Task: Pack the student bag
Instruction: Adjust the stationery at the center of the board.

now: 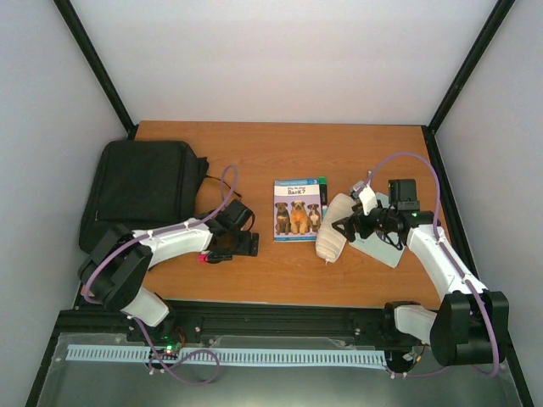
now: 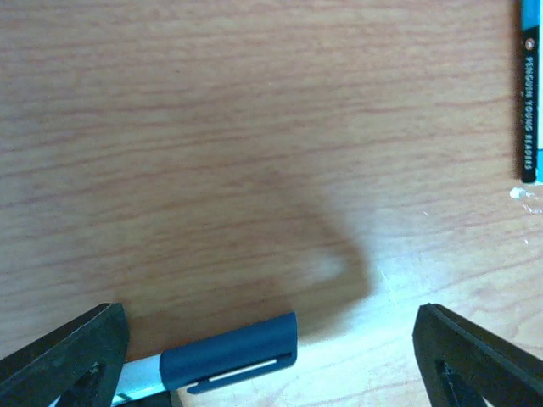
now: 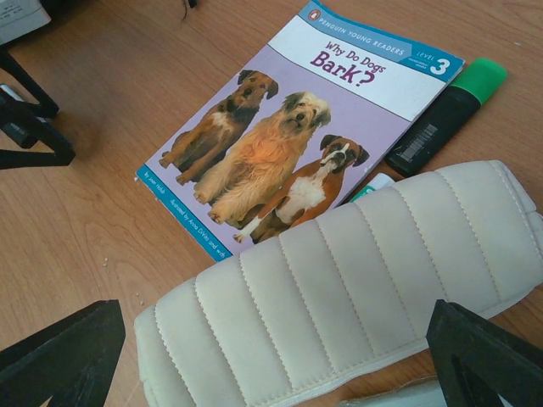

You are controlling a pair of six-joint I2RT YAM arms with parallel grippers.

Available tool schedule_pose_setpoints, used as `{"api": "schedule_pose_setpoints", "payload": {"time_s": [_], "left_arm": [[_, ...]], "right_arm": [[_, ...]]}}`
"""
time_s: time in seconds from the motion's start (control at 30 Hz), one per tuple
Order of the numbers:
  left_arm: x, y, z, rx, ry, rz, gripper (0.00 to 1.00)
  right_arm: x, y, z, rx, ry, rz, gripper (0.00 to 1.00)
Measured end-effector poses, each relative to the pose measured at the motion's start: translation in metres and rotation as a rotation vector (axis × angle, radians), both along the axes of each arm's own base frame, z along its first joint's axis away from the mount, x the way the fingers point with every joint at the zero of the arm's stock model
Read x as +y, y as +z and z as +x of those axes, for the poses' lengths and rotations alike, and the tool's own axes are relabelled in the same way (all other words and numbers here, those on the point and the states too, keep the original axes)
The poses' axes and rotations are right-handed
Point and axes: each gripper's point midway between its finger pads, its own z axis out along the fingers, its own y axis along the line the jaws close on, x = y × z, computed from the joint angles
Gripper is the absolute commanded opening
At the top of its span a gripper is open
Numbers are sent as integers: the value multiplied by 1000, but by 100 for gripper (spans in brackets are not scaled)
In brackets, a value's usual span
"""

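The book (image 1: 298, 209), a "Why Do Dogs Bark?" reader with three dogs on its cover, lies flat near the middle of the wooden table (image 1: 280, 144) and serves as the anchor here. The student bag (image 1: 140, 191), black and soft, lies flat well to the left of the book at the table's far left corner, partly overhanging the edge, and neither arm touches it. Between the bag and the book, nearer the front edge, the left gripper (image 1: 233, 246) hangs low over the wood. The left wrist view shows the left gripper (image 2: 271, 343) with its jaws spread wide, and a pen (image 2: 229, 356) with a dark blue cap lying on the table just inside the left finger (image 2: 72, 356), not pinched. The book's dark spine (image 2: 529, 93) shows at that view's right edge. Against the book's right side lies a black highlighter (image 3: 445, 114) with a green cap, parallel to the spine edge. Just right of the book's near corner lies a cream ribbed pouch (image 3: 339, 280), one end overlapping the highlighter's other tip. The right gripper (image 1: 344, 229) sits over this pouch with its jaws also wide apart, both fingers well above it and not touching the fabric. A pale flat item (image 1: 386, 248) lies under the right arm, farther right of the book.
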Motion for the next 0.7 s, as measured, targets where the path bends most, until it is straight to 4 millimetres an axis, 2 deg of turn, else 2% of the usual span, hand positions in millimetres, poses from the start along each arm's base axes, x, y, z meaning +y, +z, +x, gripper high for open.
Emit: {"api": "schedule_pose_setpoints", "payload": {"time_s": [0.17,0.3,0.37,0.43,0.53,0.63,0.7], "left_arm": [[-3,1,-8,18,-12,-9,95],[10,4,-15,44,-3,52,97],[17,15,-9,26,16,101,95],[23,36,8,-21,56,130,93],[37,79,48,-126,153,157,88],[70,110,80,-206,272,210,86],[92,121,95,-231,328,271,86]], "right_arm": [[0,0,0,2,0,0,100],[0,0,-1,3,1,0,100],[0,0,-1,1,4,1,100],[1,0,-1,1,5,1,100],[1,1,-1,0,7,4,100],[2,1,-1,1,12,10,100],[3,1,-2,5,14,13,100]]}}
